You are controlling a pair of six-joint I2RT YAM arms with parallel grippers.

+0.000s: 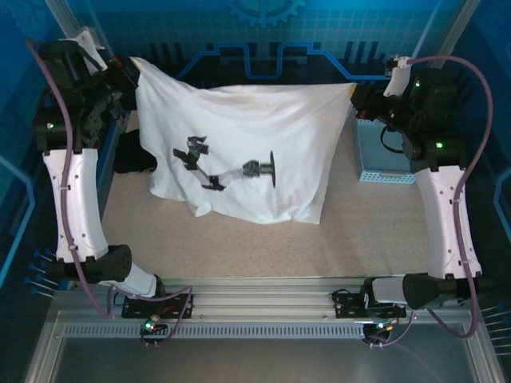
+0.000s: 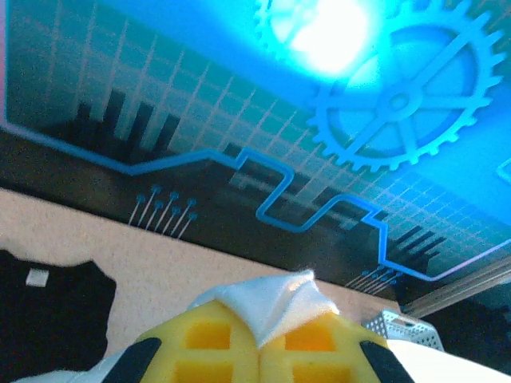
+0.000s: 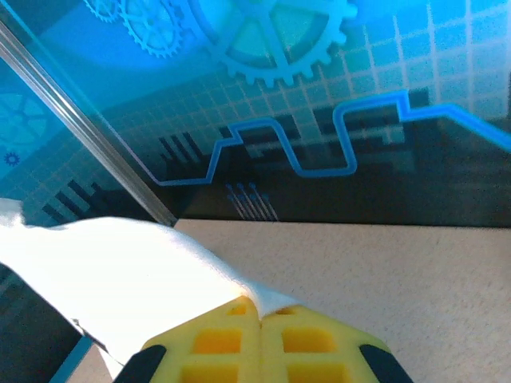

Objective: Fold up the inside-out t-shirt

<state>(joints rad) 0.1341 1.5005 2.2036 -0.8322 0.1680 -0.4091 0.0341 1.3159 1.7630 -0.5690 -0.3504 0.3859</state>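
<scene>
My left gripper (image 2: 259,323) has its yellow pads (image 2: 207,343) clenched on a peak of thin white cloth, and my right gripper (image 3: 262,319) is clamped the same way on another pinch of it. Both bites belong to the white short-sleeved inside-out t-shirt (image 1: 255,120), one at each top corner.

Out from the fingers, the held edge runs left to right across the far half of the table, the left corner a little farther back than the right. That edge is the shirt's long axis for me now. The rest of the cloth falls away from both grippers toward the near side, with a dark print showing through the middle. I think the lower hem rests on the tan speckled tabletop (image 1: 239,255), but from above I cannot be sure it touches.

Neither arm is nearer, since each has its own corner, so the next move has to be shared.

To the left, the folded black t-shirt (image 1: 132,159) lies just beside the hanging cloth. To the right, the pale blue perforated basket (image 1: 383,155) sits under my right wrist.
</scene>
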